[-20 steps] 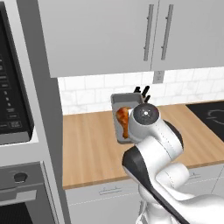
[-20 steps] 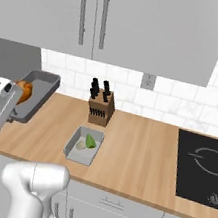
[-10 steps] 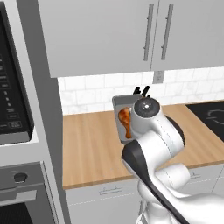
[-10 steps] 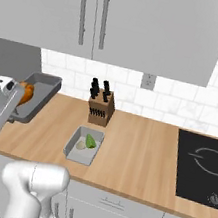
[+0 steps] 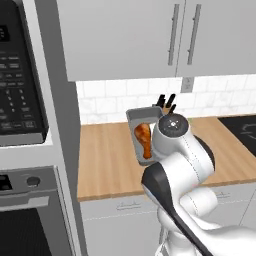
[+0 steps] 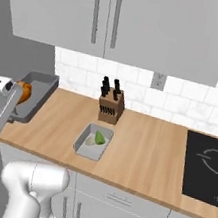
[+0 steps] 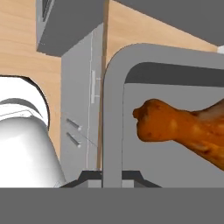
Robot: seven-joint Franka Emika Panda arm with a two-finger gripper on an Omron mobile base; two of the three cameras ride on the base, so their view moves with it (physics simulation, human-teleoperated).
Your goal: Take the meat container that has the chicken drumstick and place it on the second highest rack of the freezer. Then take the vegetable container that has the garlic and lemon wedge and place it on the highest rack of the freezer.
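Here, the gripper (image 7: 112, 175) was clamped narrowly on the rim of the meat tray (image 5: 141, 116), and the tray rode clear of the counter (image 5: 107, 160), tilted well off level with the arm's wrist in front of it. In the right base view the same tray (image 6: 37, 93) hung over the left end of the counter, beside the grey cabinet side.

The drumstick (image 5: 144, 139) lay loose inside the tray, its narrow end pointing down toward the lower rim. In the hand view the drumstick (image 7: 183, 131) sat just beside the gripped rim.

Risks from this state, as a judgement:
- The hold was on one thin edge only. A quick swing toward the freezer could let the tray pivot or slip out between the fingers.
- The drumstick was unrestrained. Further tilt could slide it against the low wall and over it.
- The tray travelled near the tall cabinet side; a wide turn could clip it and knock the hold loose.

Further right, the vegetable tray (image 6: 93, 142) rested on the counter with the lemon wedge (image 6: 100, 138) and garlic (image 6: 90, 141) in it, just in front of the knife block (image 6: 110, 106). A low sweep of the arm could strike either. The freezer shelves were out of sight, so clearance there could not be judged.
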